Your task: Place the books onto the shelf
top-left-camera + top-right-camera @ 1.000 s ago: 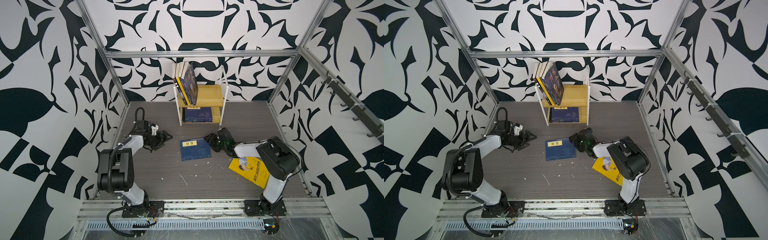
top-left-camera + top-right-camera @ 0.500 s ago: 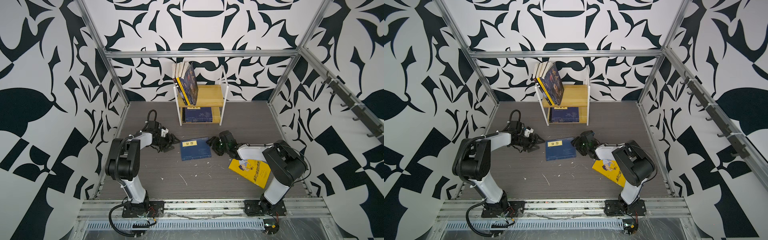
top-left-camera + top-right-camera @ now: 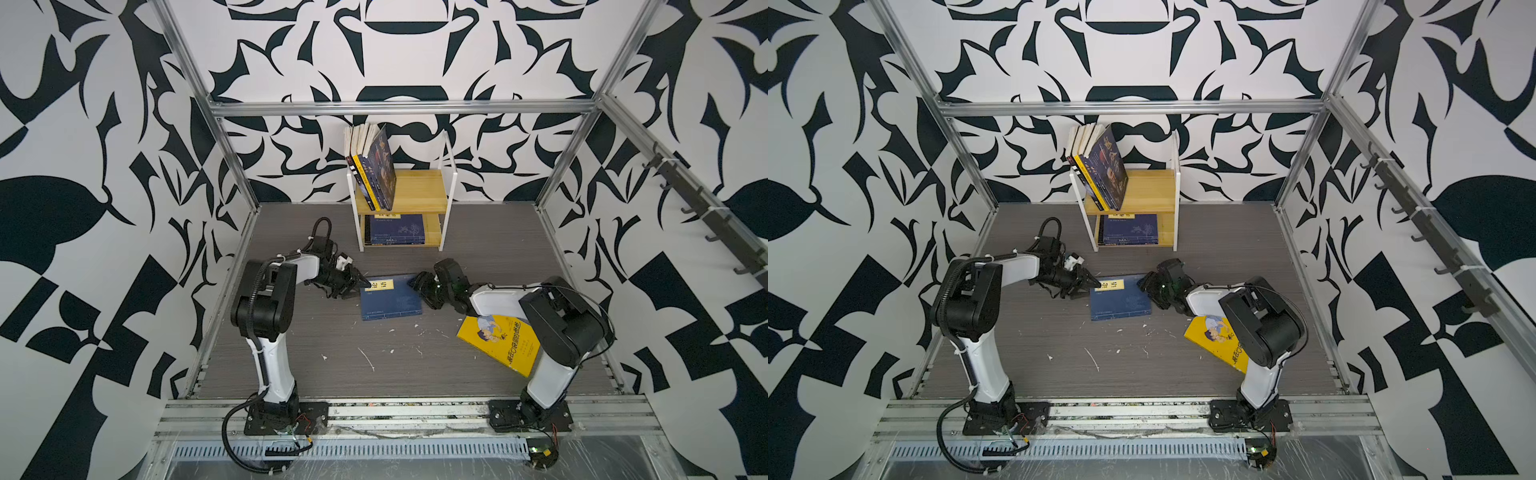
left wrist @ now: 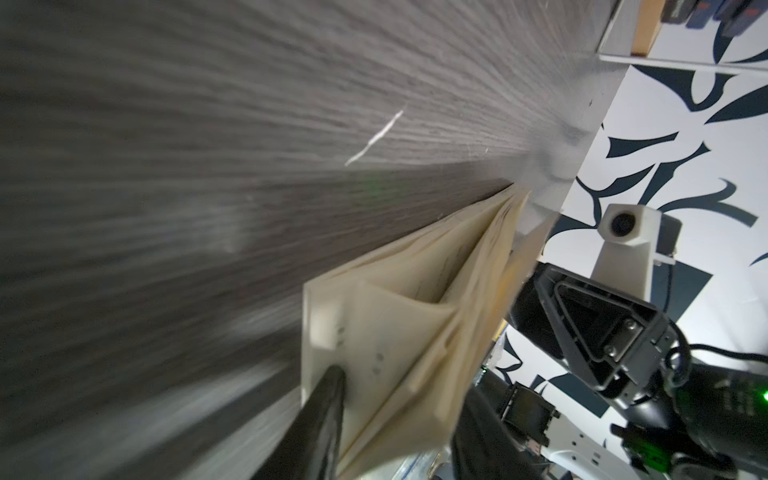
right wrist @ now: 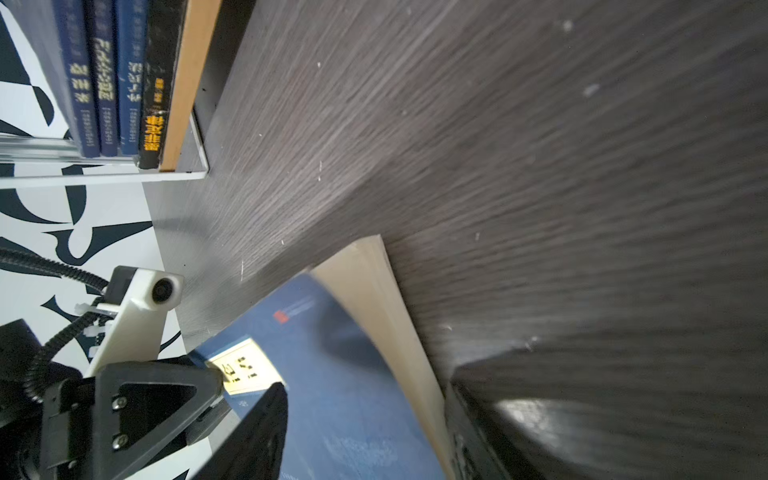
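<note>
Navy book (image 3: pixel 390 299): lies flat on the floor (image 3: pixel 332 340) mid-scene, in front of the shelf, with its yellow label (image 3: pixel 382 284) toward my left arm. I judge it to be the book now being picked up.
Left claw (image 3: pixel 360 286): sits low at the label edge, jaws narrowed on either side of that edge. In the left wrist view the pages (image 4: pixel 415 316) fan out between the fingers. I cannot tell whether it pinches yet.
Right claw (image 3: pixel 419 289): sits at the opposite edge, jaws apart, one finger over the cover and one on the floor side, gripping nothing. I judge it braces the book so it cannot slide away from the left claw.
Shelf (image 3: pixel 449 183): stands against the back wall, well apart from both claws.
Leaning books (image 3: pixel 374 166): stand on the top board, tilted against the left frame, leaving room to their right.
Flat stack (image 3: pixel 395 230): fills the lower board.
Yellow book (image 3: pixel 498 338): lies on the floor by the right arm, partly under it, and still needs shelving.
Risk, my judgement: a thin paperback sags, so a pinch on a few pages alone could tear them or let the book drop.
</note>
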### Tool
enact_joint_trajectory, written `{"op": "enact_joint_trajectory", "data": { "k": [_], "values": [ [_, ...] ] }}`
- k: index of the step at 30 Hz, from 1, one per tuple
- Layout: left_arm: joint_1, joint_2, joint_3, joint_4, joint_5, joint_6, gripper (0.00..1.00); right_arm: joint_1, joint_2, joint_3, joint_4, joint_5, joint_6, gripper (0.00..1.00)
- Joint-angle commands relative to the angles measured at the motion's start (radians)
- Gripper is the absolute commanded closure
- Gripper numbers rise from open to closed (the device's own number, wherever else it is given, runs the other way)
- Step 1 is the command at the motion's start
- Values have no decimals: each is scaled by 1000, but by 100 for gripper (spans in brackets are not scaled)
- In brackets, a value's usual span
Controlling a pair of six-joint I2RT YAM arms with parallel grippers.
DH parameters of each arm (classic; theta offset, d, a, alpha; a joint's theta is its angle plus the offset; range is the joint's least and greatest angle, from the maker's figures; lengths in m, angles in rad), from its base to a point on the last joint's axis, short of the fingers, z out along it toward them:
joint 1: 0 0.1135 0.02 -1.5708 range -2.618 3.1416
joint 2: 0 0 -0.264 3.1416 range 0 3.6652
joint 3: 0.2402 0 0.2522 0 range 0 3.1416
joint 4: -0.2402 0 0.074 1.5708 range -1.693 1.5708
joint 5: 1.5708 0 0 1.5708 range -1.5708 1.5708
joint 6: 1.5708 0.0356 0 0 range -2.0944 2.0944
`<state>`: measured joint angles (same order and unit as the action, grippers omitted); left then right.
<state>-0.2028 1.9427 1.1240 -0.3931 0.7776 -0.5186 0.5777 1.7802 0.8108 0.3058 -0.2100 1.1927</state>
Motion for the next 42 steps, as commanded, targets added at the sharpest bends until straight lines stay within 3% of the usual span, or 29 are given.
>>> {"op": "enact_joint_trajectory", "data": {
  "k": [1, 11, 14, 18, 23, 29, 34, 42],
  "values": [
    [-17, 7, 22, -55, 48, 18, 65, 16, 78, -38, -199, -23, -6, 35],
    [-20, -26, 25, -74, 54, 35, 91, 1, 41, -56, -218, -2, -8, 34],
    [-20, -34, 24, -82, 53, 37, 99, -6, -65, -75, -329, 123, -79, 29],
    [-20, -46, 21, -96, 56, 37, 100, -6, -216, -78, -427, 280, -212, 22],
    [-20, -76, 1, -90, 79, 32, 100, 32, -340, -38, -487, 430, -445, 23],
    [-18, -82, -1, -90, 97, 16, 100, 193, -376, -28, -335, 545, -885, 26],
    [-20, -71, 2, -91, 106, 6, 100, 322, -348, -83, -132, 526, -1275, 27],
    [-20, -65, 0, -92, 111, -3, 100, 389, -293, -185, 47, 429, -1559, 27]
  ]
}}
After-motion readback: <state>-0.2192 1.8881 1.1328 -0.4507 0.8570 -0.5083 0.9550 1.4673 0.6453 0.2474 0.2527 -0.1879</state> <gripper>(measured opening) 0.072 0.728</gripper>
